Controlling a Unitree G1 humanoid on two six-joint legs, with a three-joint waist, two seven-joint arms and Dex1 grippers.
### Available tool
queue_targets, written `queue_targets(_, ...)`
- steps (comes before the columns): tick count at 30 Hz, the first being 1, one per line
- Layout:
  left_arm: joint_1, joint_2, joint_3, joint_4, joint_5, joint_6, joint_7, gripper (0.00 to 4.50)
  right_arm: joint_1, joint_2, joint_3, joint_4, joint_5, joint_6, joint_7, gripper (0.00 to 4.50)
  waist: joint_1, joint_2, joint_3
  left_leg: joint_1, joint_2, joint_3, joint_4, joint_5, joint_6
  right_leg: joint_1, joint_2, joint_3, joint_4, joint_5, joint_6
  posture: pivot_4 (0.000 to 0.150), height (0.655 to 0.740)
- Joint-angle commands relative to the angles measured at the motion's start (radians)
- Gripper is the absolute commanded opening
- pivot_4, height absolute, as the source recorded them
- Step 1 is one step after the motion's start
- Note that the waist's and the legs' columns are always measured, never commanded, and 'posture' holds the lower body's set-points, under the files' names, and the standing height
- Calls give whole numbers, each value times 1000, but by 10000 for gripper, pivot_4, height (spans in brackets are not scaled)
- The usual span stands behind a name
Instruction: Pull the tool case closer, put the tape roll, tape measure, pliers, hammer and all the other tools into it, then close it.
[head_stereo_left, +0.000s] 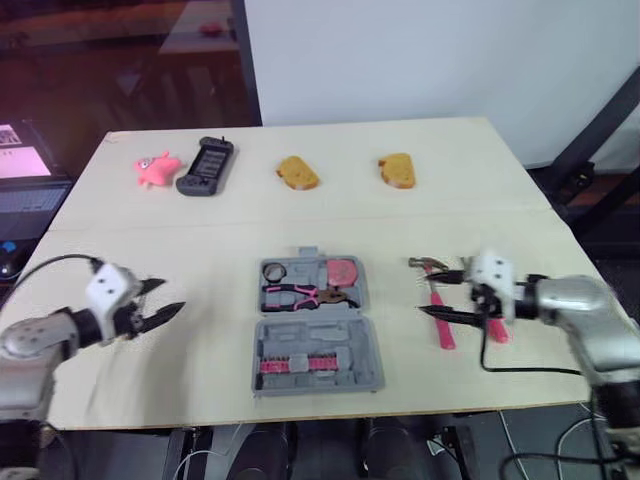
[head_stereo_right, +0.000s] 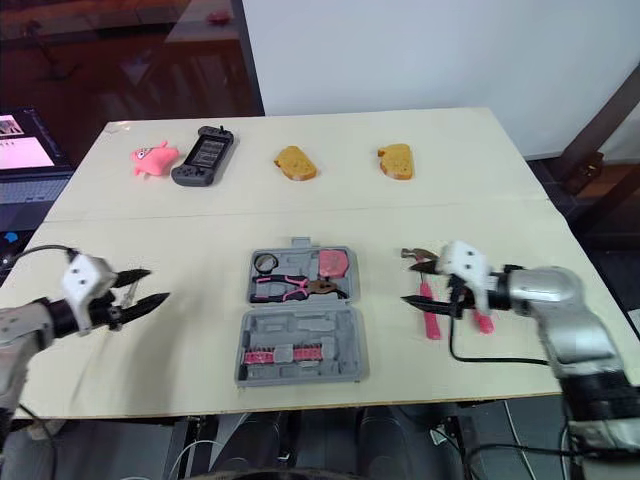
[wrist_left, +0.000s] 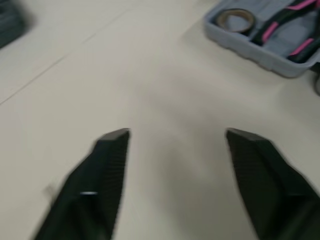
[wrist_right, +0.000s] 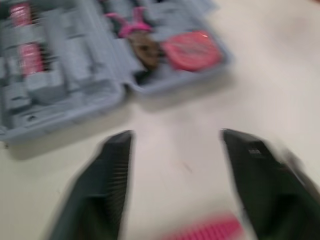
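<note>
The left gripper (head_stereo_left: 168, 296) hangs over bare table, fingers apart. At mid-table the grey plastic tool case (head_stereo_left: 350, 340) lies open, with the dark tape roll (head_stereo_left: 275, 270), pink-handled pliers (head_stereo_left: 300, 294) and pink tape measure (head_stereo_left: 343, 270) already in it. The pink-handled hammer (head_stereo_left: 446, 335) is not yet packed. It lies to the right of the case, head far, handle running toward the near edge, with the right gripper (head_stereo_left: 442, 296) spread over it. Closing the case remains.
</note>
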Motion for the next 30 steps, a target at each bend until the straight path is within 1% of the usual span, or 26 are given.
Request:
queue_targets(1,47,25,112,-1,-65,-5,-29,44588,68,-29,-135,-13,59,-1,-15,44169,-1,0,0,0,0,0,0,0,0,0,0,0,0,0,0,1500,7400)
queue_targets(3,101,36,185,37,-97,-16,-64,44588,141,-42,-221,-5,82,8,-18,44169,-2,0,0,0,0,1,0,0,0,1,-1,0,0,-1,-3,1500,7400)
queue_targets(5,151,62,275,157,-120,-41,-103,44588,233,-58,-306,32,81,-8,-14,44169,-3,0,0,1,1,1,1,0,0,1,0,1,0,-2,-4,1500,7400)
queue_targets(7,176,89,323,267,-126,-75,-132,44588,287,-66,-362,73,81,-28,-10,44169,-7,0,0,1,1,1,0,0,0,0,0,1,-1,-2,-4,1500,7400)
queue_targets(11,189,128,378,405,-138,-116,-171,44588,312,-89,-419,167,84,-71,-1,44169,-6,0,0,1,1,4,1,0,0,1,0,2,-1,-2,-4,1500,7400)
queue_targets(14,174,136,390,447,-142,-129,-181,44588,307,-111,-422,211,66,-104,11,44169,-3,0,0,2,1,3,1,0,0,3,-4,1,-1,-2,-4,1500,7400)
queue_targets(18,152,117,376,400,-154,-115,-179,44588,234,-135,-394,224,84,-89,21,44169,-3,-1,0,1,1,3,1,0,0,2,-5,0,-1,-3,-4,1500,7400)
queue_targets(21,142,99,366,333,-164,-88,-161,44588,197,-138,-363,172,104,-35,34,44169,-4,-1,0,1,1,3,1,0,0,2,-5,0,-1,-3,-4,1500,7400)
queue_targets(26,155,64,347,116,-210,40,-129,44588,188,-162,-293,-24,177,147,66,44169,-5,0,0,0,1,3,0,0,0,1,-5,1,-1,-2,-3,1500,7400)
queue_targets(30,185,43,295,-94,-218,169,-60,44588,50,-182,-215,-229,314,342,51,44169,-9,1,1,0,1,4,1,0,0,0,-5,2,-1,-2,-3,1500,7400)
